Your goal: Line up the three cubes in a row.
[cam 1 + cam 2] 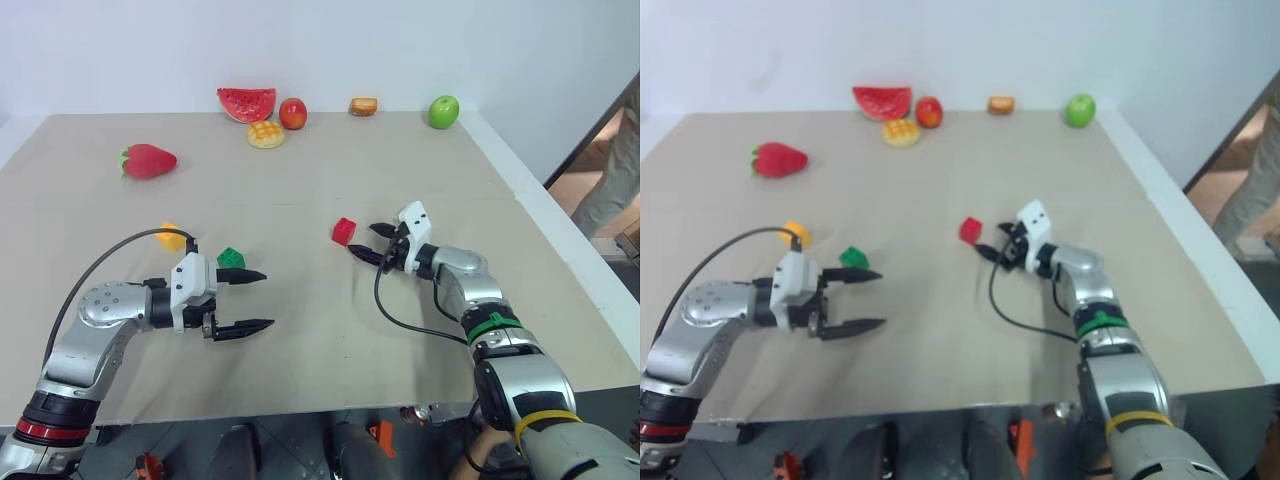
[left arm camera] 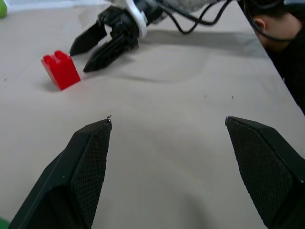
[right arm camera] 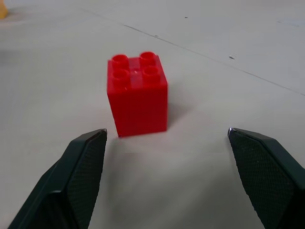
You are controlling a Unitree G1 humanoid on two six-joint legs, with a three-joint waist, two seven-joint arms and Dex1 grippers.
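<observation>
The red cube (image 1: 344, 231) stands studs-up near the table's middle. My right gripper (image 1: 364, 240) is open just to its right, pointing at it, tips close to the cube but not around it. The right wrist view shows the red cube (image 3: 137, 94) a little ahead of the spread fingers (image 3: 81, 176). The green cube (image 1: 231, 258) lies just behind the upper finger of my open left gripper (image 1: 266, 298), which points right and holds nothing. Further left, partly behind the cable, sits the yellow-orange cube (image 1: 172, 236).
Toy fruits sit along the back: a strawberry (image 1: 148, 160), watermelon slice (image 1: 246, 103), waffle-patterned toy (image 1: 265, 134), red apple (image 1: 293, 113), small orange toy (image 1: 363, 106) and green apple (image 1: 443, 111). A person (image 1: 610, 180) stands beyond the table's right edge.
</observation>
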